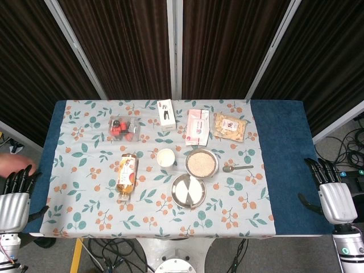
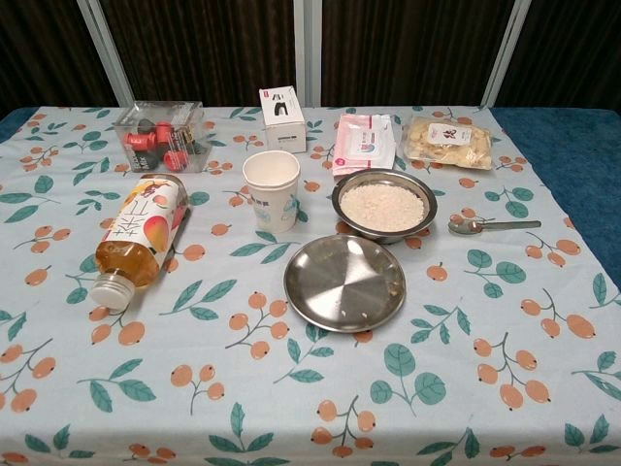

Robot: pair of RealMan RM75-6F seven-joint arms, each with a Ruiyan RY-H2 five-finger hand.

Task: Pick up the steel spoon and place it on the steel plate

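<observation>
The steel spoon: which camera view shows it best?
The chest view. There the steel spoon is larger, and its bowl and handle are distinct, lying right of the rice bowl. The head view shows it only small, from above.

From my seat, the spoon (image 2: 492, 226) lies at three o'clock of the rice bowl (image 2: 384, 205), the plate (image 2: 344, 282) at six.

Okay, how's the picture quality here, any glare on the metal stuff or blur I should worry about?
Chest view: sharp, with soft ceiling-light reflections on the steel plate but no blown-out glare; the spoon reads clearly. Head view: evenly lit, a bright sheen across the plate, the spoon small yet distinct, and a blurred pinkish smear at the left edge above the left hand.
</observation>
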